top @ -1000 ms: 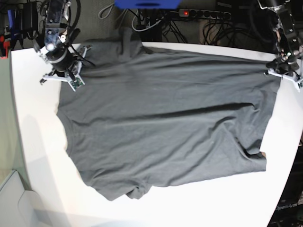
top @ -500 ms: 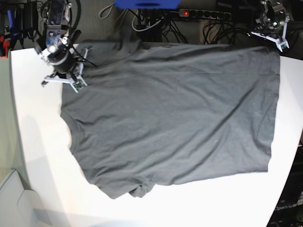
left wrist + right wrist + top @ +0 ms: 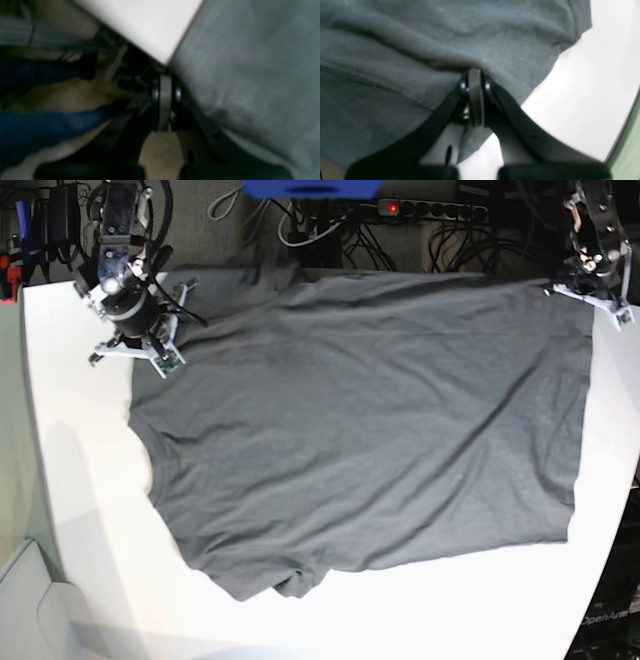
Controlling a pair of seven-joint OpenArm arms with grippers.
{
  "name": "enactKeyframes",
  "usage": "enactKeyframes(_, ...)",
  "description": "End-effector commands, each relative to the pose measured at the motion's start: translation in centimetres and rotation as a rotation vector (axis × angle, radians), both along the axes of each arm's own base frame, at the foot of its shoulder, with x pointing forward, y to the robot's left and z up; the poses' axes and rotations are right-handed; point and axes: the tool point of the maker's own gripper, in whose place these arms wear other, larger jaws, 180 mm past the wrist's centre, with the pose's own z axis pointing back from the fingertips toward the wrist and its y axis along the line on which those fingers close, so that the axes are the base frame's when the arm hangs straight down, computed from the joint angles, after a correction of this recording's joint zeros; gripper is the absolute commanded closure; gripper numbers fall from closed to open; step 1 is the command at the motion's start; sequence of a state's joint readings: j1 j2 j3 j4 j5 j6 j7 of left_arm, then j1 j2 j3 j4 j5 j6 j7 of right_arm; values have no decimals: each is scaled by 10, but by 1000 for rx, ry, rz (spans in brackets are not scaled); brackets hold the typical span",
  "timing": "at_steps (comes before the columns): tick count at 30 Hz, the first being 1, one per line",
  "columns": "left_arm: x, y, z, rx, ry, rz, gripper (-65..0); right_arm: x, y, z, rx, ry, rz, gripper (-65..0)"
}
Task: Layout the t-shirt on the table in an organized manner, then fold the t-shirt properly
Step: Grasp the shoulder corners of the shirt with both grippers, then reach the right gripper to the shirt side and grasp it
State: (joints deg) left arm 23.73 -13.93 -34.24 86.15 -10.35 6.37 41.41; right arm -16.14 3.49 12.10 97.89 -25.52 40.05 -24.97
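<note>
Stretching across the near part of the base view is bare white table point(image 3: 420, 620), its left edge curving away beside a pale green surface point(image 3: 12, 430). Farther in, the t-shirt point(image 3: 370, 430) lies spread flat and nearly smooth over the middle of the tabletop, its long axis running left to right across the view: collar end toward the left, straight hem along the right side, one short sleeve point(image 3: 275, 580) pointing toward the near edge. At the shirt's far left corner the right gripper point(image 3: 135, 330) has its jaws pressed together on a fold of the shirt's edge; the right wrist view shows grey cloth bunched at the closed tips point(image 3: 475, 82) over white tabletop. At the far right corner the left gripper point(image 3: 590, 280) is shut but holds no cloth, right where the table's far edge ends. Beyond the table lie dark floor, tangled cables point(image 3: 440, 240), a power strip point(image 3: 430, 210) with a red light and a blue object point(image 3: 310, 188).
</note>
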Motion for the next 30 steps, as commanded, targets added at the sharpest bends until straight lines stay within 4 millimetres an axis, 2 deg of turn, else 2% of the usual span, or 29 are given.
enactKeyframes(1,6,6,15,41,-41,-27,-1,7,-2,10,-1,-36,3,0)
enactKeyframes(7,14,0,40,74,-94,-71,-5,5,-12,10,-11,-35,-26,-5)
enactKeyframes(13,14,-4,51,92,-108,-95,-5,3,-23,14,-22,-41,-56,-102)
enactKeyframes(16,20,-8,63,106,-135,-115,-5,8,-25,29,-26,-89,-72,-119)
enactKeyframes(21,39,-17,92,127,-205,-149,-5,23,-22,71,-36,-213,-89,-122)
enactKeyframes(23,59,-19,105,120,-246,-147,-5,26,-20,79,-40,-235,-82,-122)
enactKeyframes(30,161,-8,154,41,-407,-75,-5,31,-15,81,-22,-247,-91,-122)
